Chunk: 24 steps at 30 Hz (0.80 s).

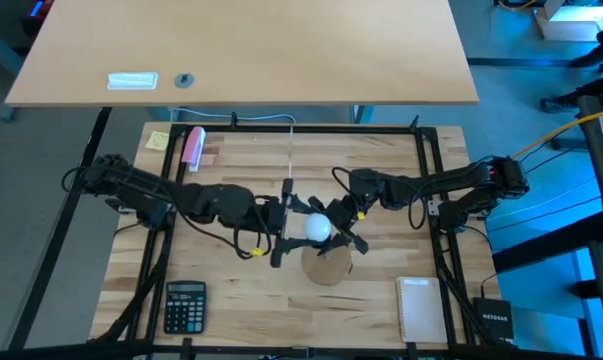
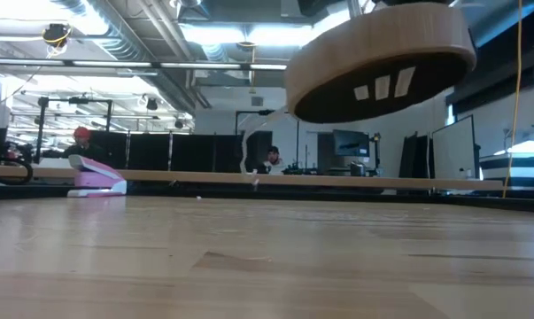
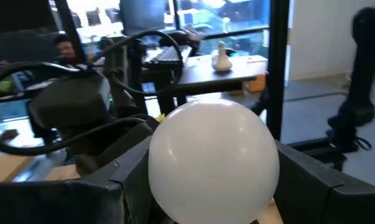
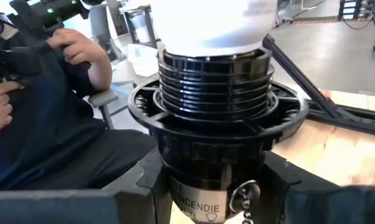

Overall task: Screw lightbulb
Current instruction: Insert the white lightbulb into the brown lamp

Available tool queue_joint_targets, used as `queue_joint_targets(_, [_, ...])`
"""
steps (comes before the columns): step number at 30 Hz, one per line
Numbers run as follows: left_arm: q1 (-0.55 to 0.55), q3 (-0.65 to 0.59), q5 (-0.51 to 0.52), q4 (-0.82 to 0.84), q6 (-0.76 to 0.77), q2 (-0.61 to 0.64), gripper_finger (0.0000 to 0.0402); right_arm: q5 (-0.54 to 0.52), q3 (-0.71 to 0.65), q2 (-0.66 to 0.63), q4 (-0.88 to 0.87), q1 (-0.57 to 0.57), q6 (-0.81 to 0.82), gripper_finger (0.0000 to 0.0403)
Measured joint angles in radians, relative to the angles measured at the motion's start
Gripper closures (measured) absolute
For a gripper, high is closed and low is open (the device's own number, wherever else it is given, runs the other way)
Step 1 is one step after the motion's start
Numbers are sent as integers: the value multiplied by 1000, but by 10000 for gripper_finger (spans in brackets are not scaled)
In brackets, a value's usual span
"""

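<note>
The white frosted lightbulb (image 1: 318,228) is at the table's middle, held above it. Its narrow end sits in the black ribbed socket (image 4: 213,81) of a round wooden disc (image 1: 327,266). The disc is lifted clear of the table and tilted, with its underside showing in the low view (image 2: 382,75). My left gripper (image 1: 289,228) is shut on the bulb's globe (image 3: 213,162). My right gripper (image 1: 347,228) is shut on the socket below its flange. The bulb's screw base is hidden inside the socket. My left gripper pinches the bulb's round globe (image 3: 168,168) between its two fingers, one on each side at about its widest part. It comes roughly level from the table's left. The bulb is clear of the table. My right gripper pinches the socket's lower black barrel (image 4: 175,180), under the flange, between its two fingers (image 4: 112,202). It comes from the table's right. The socket and wooden disc hang tilted, clear of the table, with the pull chain (image 4: 244,196) dangling beside the fingers.
A calculator (image 1: 185,305) lies near the front left and a white notepad (image 1: 418,308) at the front right. A pink object (image 1: 193,146) and a yellow note (image 1: 158,140) lie at the far left. A seated person (image 4: 56,106) shows beyond the table.
</note>
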State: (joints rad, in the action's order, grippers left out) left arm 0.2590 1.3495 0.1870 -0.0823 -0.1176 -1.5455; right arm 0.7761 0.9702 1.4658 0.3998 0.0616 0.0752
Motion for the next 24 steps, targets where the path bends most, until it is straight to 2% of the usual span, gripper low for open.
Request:
queue_joint_targets(3, [-13, -1, -26, 13, 7, 3, 161, -26, -1, 0, -10, 1, -5, 254])
queue_joint_targets(8, [-20, -4, 11, 17, 64, 3, 159, -93, -1, 0, -34, 0, -30, 254])
queue_joint_targets(12, [-21, -7, 83, 50, 93, 1, 84, -197, 1, 0, -55, 0, -28, 254])
queue_joint_targets(16, [-17, -13, 98, 83, 89, -8, 18, -270, 4, -7, -85, -1, -35, 254])
queue_joint_targets(24, [31, -10, 209, 124, 116, 13, 26, -412, 4, -35, -142, -22, -57, 254])
